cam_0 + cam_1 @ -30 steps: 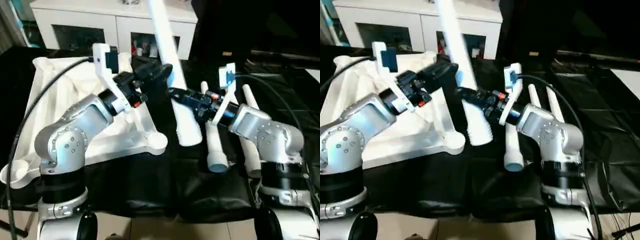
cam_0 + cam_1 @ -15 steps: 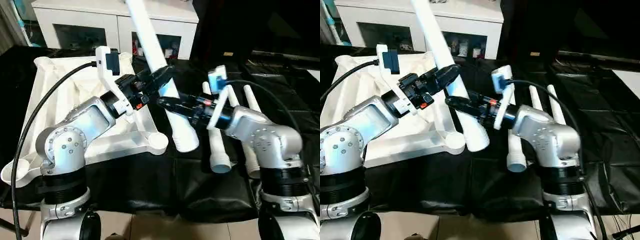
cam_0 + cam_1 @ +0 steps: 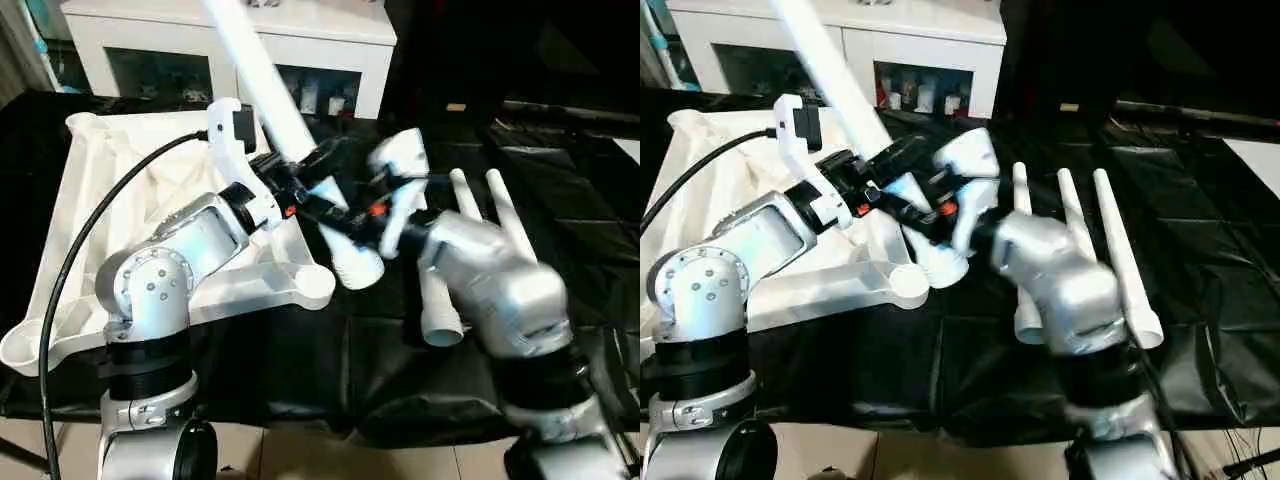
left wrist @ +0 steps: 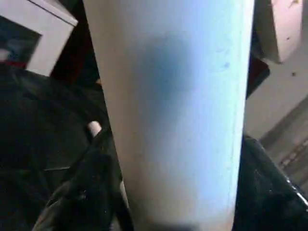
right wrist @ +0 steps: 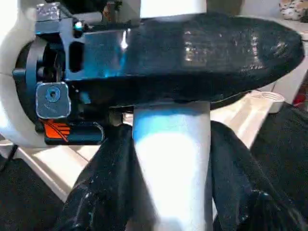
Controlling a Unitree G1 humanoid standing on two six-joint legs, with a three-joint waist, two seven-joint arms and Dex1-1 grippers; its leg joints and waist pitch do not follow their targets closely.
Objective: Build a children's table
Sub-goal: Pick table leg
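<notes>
The children's table top (image 3: 110, 190) lies upside down on the left, ribs up, with a round corner socket (image 3: 312, 286) at its near right corner. One white leg (image 3: 262, 82) slants from the upper left down to a threaded end just above and to the right of that socket. My left gripper (image 3: 318, 168) is shut on the leg's middle. Just below it, my right gripper (image 3: 335, 222) is shut on the same leg (image 5: 171, 159), a black finger (image 5: 103, 187) on each side. In the left wrist view the leg (image 4: 173, 96) stands very close.
Three more white legs (image 3: 441, 300) (image 3: 466, 195) (image 3: 501, 200) lie side by side on the black cloth (image 3: 330, 370) to the right. A white cabinet (image 3: 130, 30) with glass doors stands behind the table top. A black cable (image 3: 75, 260) loops over the top's left part.
The held leg has leaned over to the left, and its lower end has moved left towards the corner socket. My right arm has swung left and turned with it.
</notes>
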